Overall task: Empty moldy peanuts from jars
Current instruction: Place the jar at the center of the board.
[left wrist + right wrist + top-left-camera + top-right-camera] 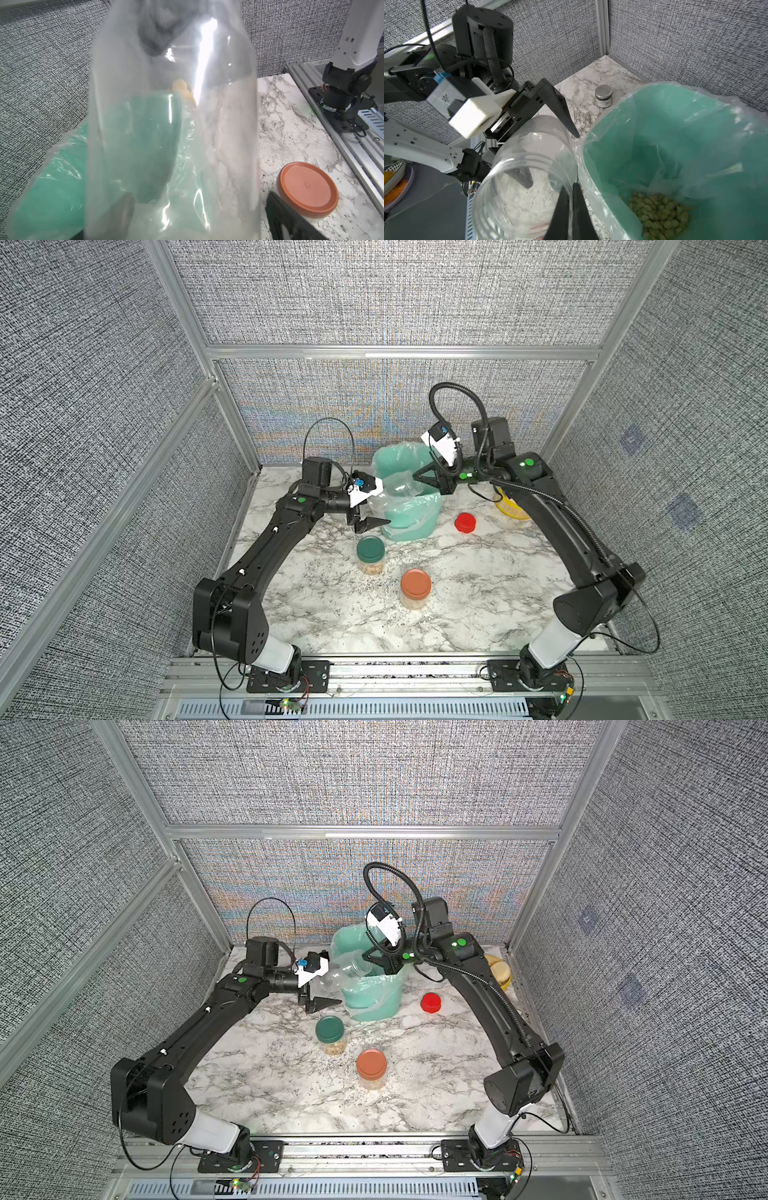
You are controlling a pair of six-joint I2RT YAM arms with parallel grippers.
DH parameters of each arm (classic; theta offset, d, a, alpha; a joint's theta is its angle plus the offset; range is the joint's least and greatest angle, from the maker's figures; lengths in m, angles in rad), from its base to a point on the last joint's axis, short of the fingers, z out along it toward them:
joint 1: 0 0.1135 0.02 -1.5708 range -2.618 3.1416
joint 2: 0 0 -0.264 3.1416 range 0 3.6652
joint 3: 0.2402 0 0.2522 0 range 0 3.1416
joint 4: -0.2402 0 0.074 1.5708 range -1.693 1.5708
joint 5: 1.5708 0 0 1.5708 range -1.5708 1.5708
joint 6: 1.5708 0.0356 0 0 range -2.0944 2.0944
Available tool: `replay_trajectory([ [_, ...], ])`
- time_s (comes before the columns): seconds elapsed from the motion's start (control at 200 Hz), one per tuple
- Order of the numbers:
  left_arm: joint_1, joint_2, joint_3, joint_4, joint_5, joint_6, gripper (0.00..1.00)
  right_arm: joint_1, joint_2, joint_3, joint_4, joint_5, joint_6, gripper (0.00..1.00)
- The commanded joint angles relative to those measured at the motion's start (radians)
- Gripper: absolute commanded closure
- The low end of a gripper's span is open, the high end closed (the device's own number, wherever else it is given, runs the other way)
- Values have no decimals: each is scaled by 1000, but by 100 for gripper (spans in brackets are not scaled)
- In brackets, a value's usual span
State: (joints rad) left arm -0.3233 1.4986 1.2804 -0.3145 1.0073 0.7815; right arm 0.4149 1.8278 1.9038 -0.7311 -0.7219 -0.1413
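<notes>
At centre in both top views, the empty jar (397,488) hangs by the bin (415,526), right gripper (572,199) pinching its rim, left gripper (553,160) spread wide round its base; peanuts (660,214) lie binned. Likely light, slick, thin: hold the stiff rim.

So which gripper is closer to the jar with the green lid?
Left. The left gripper hangs open just behind the green-lidded jar; the right gripper is farther back, pinching the empty jar by the green bin.
</notes>
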Motion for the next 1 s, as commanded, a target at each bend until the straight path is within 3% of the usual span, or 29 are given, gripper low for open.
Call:
replay_trajectory([
  [0.0,1,-16,-16,11,-16,-5,0,-35,-27,-9,42,-22,17,100],
  [0.395,3,-73,-96,170,-80,-136,1,-247,-167,-74,35,88,61,100],
  [0.651,5,-108,-179,315,-233,-269,0,-347,-138,-19,-118,315,42,100],
  [0.991,11,-163,-266,402,-376,-410,1,-372,-23,14,-270,693,74,100],
])
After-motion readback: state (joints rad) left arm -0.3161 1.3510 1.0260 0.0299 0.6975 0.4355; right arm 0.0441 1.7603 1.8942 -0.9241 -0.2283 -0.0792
